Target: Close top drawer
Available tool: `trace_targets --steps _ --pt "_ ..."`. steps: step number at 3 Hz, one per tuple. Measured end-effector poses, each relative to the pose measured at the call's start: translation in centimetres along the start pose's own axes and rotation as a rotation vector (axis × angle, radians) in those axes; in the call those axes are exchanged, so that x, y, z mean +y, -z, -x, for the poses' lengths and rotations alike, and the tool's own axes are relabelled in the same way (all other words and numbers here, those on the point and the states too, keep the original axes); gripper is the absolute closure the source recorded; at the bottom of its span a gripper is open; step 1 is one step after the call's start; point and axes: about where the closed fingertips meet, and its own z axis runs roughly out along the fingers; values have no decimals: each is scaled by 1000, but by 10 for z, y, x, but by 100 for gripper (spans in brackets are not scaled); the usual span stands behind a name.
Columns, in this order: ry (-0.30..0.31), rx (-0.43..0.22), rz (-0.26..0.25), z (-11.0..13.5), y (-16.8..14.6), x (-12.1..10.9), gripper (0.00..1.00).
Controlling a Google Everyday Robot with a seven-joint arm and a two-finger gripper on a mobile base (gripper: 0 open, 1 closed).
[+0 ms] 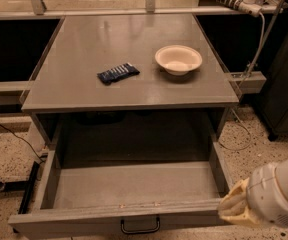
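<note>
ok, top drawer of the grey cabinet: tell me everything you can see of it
The wide, shallow grey box drawer is pulled far out below the grey tabletop, level, with its front towards the camera. It looks like painted metal or laminate, with a flat floor, low side walls and a flat front carrying one small black bar handle at centre. Nothing lies inside. The robot's beige gripper sits at its front right corner; contact is unclear.
</note>
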Motion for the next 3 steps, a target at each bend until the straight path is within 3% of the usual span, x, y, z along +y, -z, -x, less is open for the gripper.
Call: trace_targets --steps 1,2,3 --pt "-37 -73 43 -6 -44 25 100" --pt "-40 -129 47 -8 -80 33 100" --pt "-27 -146 14 -4 -98 23 100"
